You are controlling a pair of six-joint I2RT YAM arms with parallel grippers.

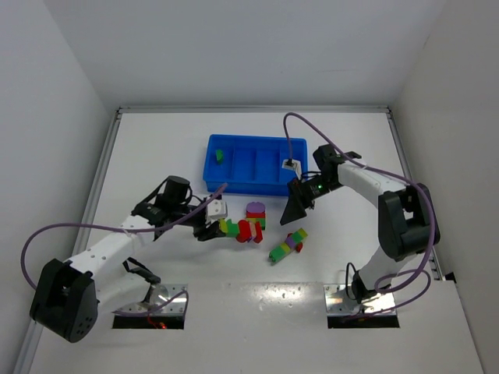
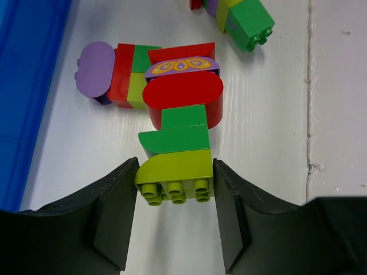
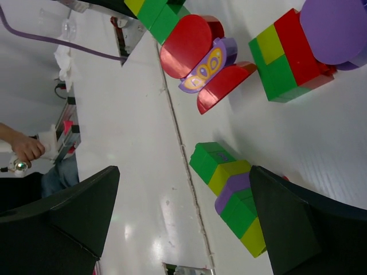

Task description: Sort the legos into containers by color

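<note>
Left gripper (image 1: 209,227), from above: it reaches to the left end of the loose legos (image 1: 249,228), which lie just in front of the tray (image 1: 234,189).
Right gripper (image 1: 297,204), from above: spread, it hangs near the right end of the tray, close to the loose bricks.
Tray: one green brick (image 1: 220,155) lies in the leftmost compartment; in the other three I see no brick.
Progress: I judge that the sorting is only begun. Nearly all is left, and the joined bricks must first be pulled apart.
Left gripper (image 2: 175,169), its own camera: the two fingers press on both sides of a yellow-green brick (image 2: 172,172).
Chain: this brick is joined to green ones (image 2: 175,134), then to a rounded red brick (image 2: 183,102); the gripped end is off the table (image 2: 275,143).
Right gripper (image 3: 184,172), its own camera: wide apart, it holds nothing.
Long stack (image 3: 229,186): it lies below the gap; green, yellow-green, purple, green, yellow-green.
Capped stack (image 3: 298,48): red, green and yellow-green under a round purple piece.
</note>
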